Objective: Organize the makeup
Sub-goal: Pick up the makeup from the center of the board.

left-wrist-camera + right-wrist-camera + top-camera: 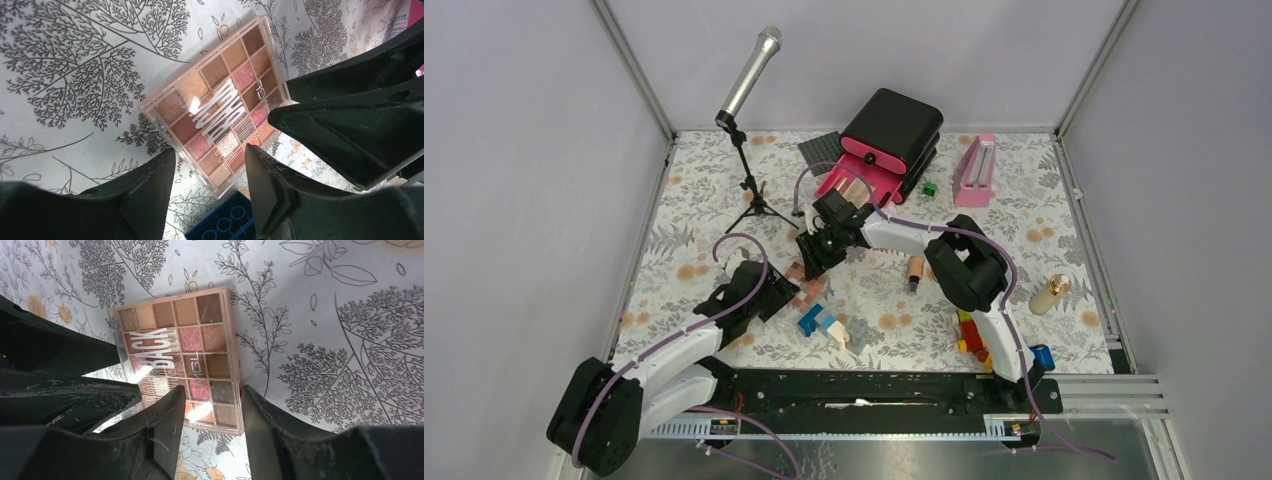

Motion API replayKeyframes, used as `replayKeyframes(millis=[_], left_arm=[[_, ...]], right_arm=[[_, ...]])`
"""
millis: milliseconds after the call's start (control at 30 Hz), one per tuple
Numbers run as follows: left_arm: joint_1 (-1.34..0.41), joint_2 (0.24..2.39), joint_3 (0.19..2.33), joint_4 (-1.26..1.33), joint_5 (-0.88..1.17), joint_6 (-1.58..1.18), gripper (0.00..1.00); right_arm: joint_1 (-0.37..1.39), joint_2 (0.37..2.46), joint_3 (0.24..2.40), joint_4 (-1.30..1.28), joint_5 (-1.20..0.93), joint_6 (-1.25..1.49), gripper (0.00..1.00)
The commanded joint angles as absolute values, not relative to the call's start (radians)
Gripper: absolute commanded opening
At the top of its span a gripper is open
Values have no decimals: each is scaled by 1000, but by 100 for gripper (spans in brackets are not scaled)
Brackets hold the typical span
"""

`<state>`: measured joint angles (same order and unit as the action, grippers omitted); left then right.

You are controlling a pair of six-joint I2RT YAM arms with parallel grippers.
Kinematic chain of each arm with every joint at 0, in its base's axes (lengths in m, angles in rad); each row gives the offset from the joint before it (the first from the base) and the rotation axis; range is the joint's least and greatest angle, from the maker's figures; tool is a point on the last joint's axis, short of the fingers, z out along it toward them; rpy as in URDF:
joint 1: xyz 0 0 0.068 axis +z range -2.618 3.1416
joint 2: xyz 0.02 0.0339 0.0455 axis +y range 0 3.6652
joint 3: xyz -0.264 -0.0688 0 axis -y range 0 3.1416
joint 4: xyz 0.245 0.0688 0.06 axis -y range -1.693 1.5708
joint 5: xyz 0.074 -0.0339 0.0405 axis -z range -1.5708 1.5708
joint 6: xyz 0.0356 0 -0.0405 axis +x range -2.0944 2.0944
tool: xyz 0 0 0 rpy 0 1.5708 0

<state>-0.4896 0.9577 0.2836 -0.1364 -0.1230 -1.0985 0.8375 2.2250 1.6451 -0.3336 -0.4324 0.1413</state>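
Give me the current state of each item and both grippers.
Brown square palette: closed, lying flat.
Left gripper: open, jaws either side of a palette corner.
Right gripper: open, over the palette's edge.
Peach bottle: capped, lying down.
Black-and-pink case: lid open.
Metronome: upright.
Microphone: mounted on its stand.

The floral table (724, 200) carries a palette (220, 100), peach bottle (914, 272) and gold bottle (1050, 294). Bricks (822, 323) lie near its front. A metronome (976, 170), case (892, 135) and mic stand (749, 195) sit at the back.
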Motion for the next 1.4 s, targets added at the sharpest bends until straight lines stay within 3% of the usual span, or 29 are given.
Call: replayKeyframes(millis=[0, 533, 733, 967, 1367], left_arm=[[-494, 1060, 259, -61, -115, -1062, 57], [-549, 1458, 517, 128, -5, -847, 53], [-554, 1467, 518, 113, -5, -818, 56], [-554, 1392, 499, 15, -61, -767, 63], [-561, 1362, 468, -54, -79, -738, 66]], right_arm=[[856, 2195, 1534, -268, -448, 217, 51], [856, 1990, 1202, -116, -104, 479, 50], [856, 1969, 1173, -96, -84, 507, 50], [856, 1940, 1151, -104, -40, 514, 61], [856, 1942, 1155, -180, 40, 483, 62]])
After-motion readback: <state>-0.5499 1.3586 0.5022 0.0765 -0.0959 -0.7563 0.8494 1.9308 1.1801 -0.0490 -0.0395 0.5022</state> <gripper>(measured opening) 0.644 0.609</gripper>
